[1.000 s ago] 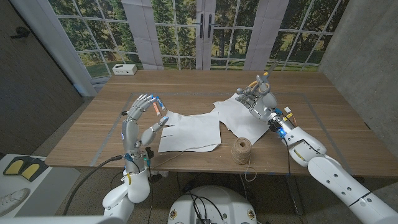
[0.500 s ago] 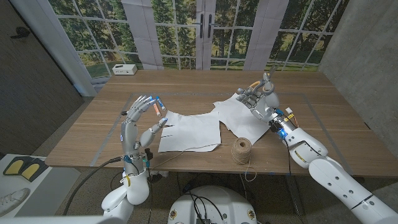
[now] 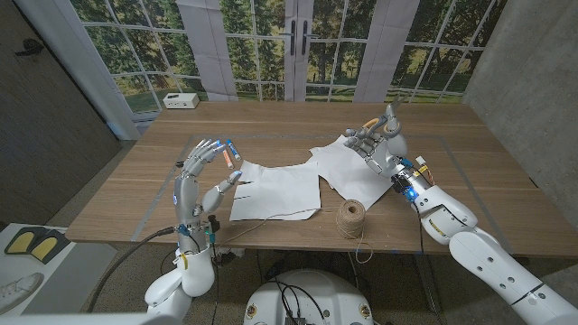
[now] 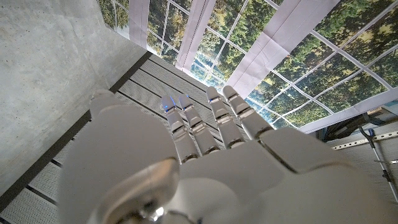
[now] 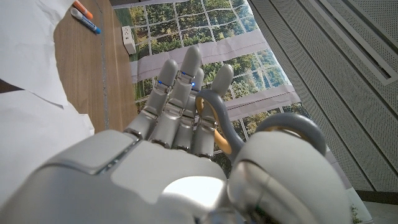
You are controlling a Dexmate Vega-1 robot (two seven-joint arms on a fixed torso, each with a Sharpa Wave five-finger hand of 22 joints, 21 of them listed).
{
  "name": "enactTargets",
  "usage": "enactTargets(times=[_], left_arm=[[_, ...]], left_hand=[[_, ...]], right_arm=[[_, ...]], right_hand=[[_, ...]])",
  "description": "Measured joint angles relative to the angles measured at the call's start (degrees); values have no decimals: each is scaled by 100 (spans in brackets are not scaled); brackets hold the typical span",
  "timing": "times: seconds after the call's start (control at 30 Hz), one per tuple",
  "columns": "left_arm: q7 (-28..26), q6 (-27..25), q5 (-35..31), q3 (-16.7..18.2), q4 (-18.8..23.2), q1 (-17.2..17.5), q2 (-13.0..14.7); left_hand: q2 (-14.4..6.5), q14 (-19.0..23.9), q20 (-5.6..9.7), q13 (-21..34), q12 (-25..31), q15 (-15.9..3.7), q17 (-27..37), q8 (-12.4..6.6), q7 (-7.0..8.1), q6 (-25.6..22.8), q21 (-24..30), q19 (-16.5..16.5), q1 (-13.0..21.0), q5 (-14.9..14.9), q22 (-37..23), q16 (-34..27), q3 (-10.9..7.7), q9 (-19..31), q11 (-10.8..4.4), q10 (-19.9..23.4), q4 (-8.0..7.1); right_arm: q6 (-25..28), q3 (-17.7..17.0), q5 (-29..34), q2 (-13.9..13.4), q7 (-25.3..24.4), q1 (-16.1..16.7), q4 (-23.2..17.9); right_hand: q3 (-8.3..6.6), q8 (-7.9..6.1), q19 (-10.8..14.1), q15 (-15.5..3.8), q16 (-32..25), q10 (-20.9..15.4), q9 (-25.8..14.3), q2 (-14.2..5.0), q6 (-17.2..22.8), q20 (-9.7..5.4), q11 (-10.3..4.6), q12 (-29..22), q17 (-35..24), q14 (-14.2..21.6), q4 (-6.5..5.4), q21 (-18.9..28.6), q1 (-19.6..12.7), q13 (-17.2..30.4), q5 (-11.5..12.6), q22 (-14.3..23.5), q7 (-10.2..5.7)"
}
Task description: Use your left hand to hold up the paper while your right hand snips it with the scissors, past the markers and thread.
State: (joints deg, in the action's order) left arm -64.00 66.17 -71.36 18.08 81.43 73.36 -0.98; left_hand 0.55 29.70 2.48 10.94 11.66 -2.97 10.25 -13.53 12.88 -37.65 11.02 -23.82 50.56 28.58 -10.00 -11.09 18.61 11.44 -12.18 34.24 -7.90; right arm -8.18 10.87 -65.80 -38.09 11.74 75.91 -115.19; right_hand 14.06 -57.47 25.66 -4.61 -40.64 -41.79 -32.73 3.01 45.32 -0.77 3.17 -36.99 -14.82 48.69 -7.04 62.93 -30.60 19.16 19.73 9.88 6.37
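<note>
While the paper point(image 3: 287, 188) lies flat mid-table exactly as a second ago, we see our right hand point(image 3: 377, 143) slightly more upright over its far right corner, fingers wrapped through the scissors point(image 5: 219, 127) handles. Our left hand point(image 3: 206, 171) stays raised at the paper's left edge, fingers spread, holding nothing, markers point(image 3: 227, 154) just behind it. Thread point(image 3: 350, 218) sits near the front edge.
</note>
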Motion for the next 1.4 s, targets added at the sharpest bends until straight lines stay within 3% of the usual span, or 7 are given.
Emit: enactTargets(times=[0.03, 0.3, 0.33, 0.47, 0.73, 1.03, 1.4], left_arm=[[2, -102, 66, 0, 0, 0, 0], [138, -847, 671, -970, 446, 285, 1047], [199, -1240, 988, -1064, 495, 308, 1158], [326, -1856, 1416, -1499, 748, 410, 1717], [383, -2545, 1868, -2194, 1036, 447, 2573], [195, -3229, 2377, -2830, 1185, 335, 3263], [119, -3733, 2738, -3275, 1339, 229, 3780]], left_hand=[[27, 0, 13, 0, 0, 0, 0, 21, -16, 16, 0, 13, -27, 0, 0, 0, 4, 0, 2, 2, -4], [87, -22, 20, 0, 0, 23, 0, 83, -41, 85, 0, 103, -148, -33, 0, 26, 32, -26, 20, 102, -32], [86, -22, 20, 0, 0, 22, 0, 83, -41, 85, 0, 103, -147, -48, 0, 29, 32, -26, 20, 102, -31], [86, -215, 10, 0, -46, 23, 0, 147, -21, 151, 0, 175, -146, -48, 0, 73, 32, -26, -9, 2, -31], [86, -252, -11, 0, -46, 6, 0, 147, -9, 176, 0, 195, -146, -48, 0, 73, 31, -26, -10, -33, -31], [108, -279, -11, 1, -46, 32, 0, 167, -39, 206, 0, 195, -169, -48, 0, 73, 31, -25, -10, -33, -31], [157, -411, -1, 1, -46, 22, -13, 232, -28, 362, 0, 267, -217, -48, 0, 95, 52, -25, -19, -131, -10]], right_arm=[[-5, 2, 20, -4, -6, -12, 9], [-50, 9, 156, -29, -65, -41, 33], [-55, 10, 167, -49, -69, -45, 46], [-91, 4, 204, -73, -70, -31, 69], [-143, -39, 224, -107, -37, 32, 82], [-154, -91, 224, -164, -1, 107, 51], [-143, -95, 228, -207, 33, 108, 15]], right_hand=[[0, 0, 6, 0, 0, 0, -8, 7, 0, 6, 0, 0, 14, 0, 0, -4, 7, -2, 0, 0, 0], [79, 1, 36, 0, 62, 0, -34, 88, -1, 37, 0, 39, 46, -1, 14, -86, 107, 2, 0, 0, 0], [79, 1, 36, 11, 62, 0, -34, 68, -1, 37, 0, 39, 46, -11, 14, -90, 127, 6, 9, 0, 0], [121, 1, 36, 31, 85, 0, -34, 104, -73, 37, 0, 78, 46, -31, 9, -110, 164, 14, 23, 0, 31], [123, 1, 67, 80, 128, -1, -34, 67, -128, 68, 1, 123, 73, -86, 11, -193, 218, 26, 23, 14, -22], [146, 2, 66, 70, 162, -1, -34, 66, -178, 68, 1, 152, 99, -136, 34, -236, 218, 24, 63, 14, -35], [121, -13, 66, 100, 166, -1, -61, 64, -197, 68, 1, 172, 108, -166, 60, -282, 215, 24, 86, 13, -54]])
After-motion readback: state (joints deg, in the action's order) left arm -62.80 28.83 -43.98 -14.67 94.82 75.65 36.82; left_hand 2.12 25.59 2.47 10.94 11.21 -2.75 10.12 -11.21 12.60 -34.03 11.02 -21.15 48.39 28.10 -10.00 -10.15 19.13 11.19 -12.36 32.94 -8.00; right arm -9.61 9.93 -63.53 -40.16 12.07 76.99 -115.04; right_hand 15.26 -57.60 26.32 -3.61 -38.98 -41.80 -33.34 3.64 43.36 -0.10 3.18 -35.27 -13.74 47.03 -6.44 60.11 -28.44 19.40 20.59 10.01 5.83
